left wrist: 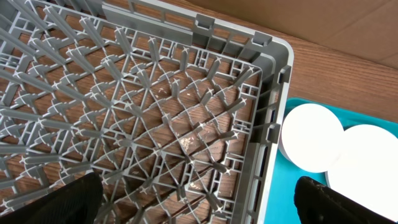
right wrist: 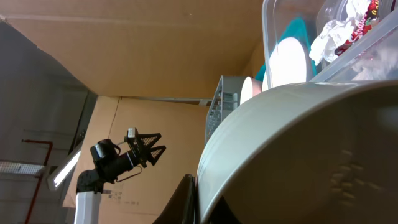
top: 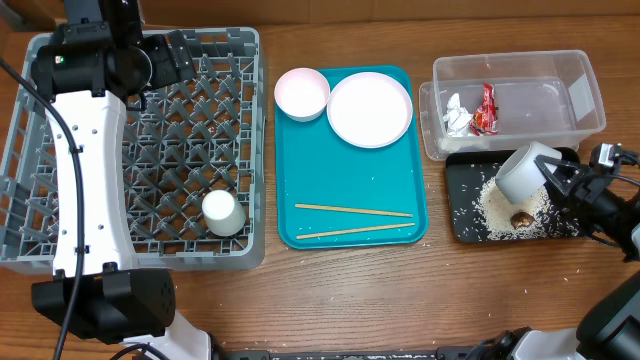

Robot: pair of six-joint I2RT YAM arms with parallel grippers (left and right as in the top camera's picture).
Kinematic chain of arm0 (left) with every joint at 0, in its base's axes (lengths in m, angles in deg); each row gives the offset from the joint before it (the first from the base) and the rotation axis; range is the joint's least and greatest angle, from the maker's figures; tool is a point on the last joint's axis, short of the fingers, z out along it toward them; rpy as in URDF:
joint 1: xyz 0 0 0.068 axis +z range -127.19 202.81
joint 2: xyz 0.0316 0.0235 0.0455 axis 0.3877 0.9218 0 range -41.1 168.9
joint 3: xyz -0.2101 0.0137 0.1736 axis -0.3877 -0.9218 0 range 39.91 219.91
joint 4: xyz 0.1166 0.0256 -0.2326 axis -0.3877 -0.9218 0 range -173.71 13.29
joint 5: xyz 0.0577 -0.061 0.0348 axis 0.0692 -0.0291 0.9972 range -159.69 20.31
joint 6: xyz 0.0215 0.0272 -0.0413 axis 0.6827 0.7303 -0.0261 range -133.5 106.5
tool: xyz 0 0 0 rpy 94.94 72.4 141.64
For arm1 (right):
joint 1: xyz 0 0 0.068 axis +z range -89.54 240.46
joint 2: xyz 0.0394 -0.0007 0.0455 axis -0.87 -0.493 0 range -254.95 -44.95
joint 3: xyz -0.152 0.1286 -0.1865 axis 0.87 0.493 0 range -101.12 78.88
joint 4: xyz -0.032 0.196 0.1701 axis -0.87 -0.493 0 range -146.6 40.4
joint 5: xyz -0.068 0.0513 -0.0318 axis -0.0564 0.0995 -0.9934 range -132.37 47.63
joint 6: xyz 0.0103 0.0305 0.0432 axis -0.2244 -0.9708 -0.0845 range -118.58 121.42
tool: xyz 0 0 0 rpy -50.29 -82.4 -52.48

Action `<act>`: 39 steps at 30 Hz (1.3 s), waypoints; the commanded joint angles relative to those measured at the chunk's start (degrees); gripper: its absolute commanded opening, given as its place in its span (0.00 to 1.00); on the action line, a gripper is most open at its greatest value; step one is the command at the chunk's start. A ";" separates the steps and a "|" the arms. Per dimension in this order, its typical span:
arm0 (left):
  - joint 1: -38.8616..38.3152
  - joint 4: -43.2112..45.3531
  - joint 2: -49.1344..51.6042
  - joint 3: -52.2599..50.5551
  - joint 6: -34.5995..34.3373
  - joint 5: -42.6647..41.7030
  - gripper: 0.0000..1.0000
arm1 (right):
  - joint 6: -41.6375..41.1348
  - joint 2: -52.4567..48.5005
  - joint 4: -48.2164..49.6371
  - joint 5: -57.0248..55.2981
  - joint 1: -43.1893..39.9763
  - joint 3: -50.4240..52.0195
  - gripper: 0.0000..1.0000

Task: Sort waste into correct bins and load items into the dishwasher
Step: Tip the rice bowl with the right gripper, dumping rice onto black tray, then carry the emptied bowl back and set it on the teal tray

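grey-green bowl [right wrist: 298,155] filling fg, clear tub [right wrist: 268,31] upper rt w/ napkin [right wrist: 331,36], red wrapper [right wrist: 373,9] inside

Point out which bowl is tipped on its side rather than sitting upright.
The pale grey-green bowl, held by the right gripper over the black tray, is tipped sideways; the pinkish-white bowl sits upright on the teal tray.

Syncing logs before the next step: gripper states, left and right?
Left gripper: open, empty.
Right gripper: shut on the pale grey-green bowl.

Dish rack [top: 180,150] left, serving tray [top: 350,180] centre, tub [top: 530,100] behind shallow tray [top: 462,200] right, cup [top: 223,212] in rack.
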 commanded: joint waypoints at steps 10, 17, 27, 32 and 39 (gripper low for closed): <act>0.26 0.02 0.52 0.02 -0.63 0.22 1.00 | -4.59 0.07 2.03 1.95 -0.26 0.28 0.04; 0.26 0.02 0.52 0.02 -0.63 0.22 1.00 | -4.66 0.20 1.29 1.97 -0.15 0.28 0.04; 0.26 0.02 0.52 0.02 -0.63 0.22 1.00 | -4.26 0.28 3.32 1.97 0.13 0.24 0.04; 0.26 0.02 0.52 0.02 -0.63 0.22 1.00 | -4.57 0.28 6.78 1.57 0.94 0.24 0.04; 0.26 0.02 0.52 0.02 -0.63 0.22 1.00 | -5.11 0.72 7.15 1.99 1.77 0.17 0.04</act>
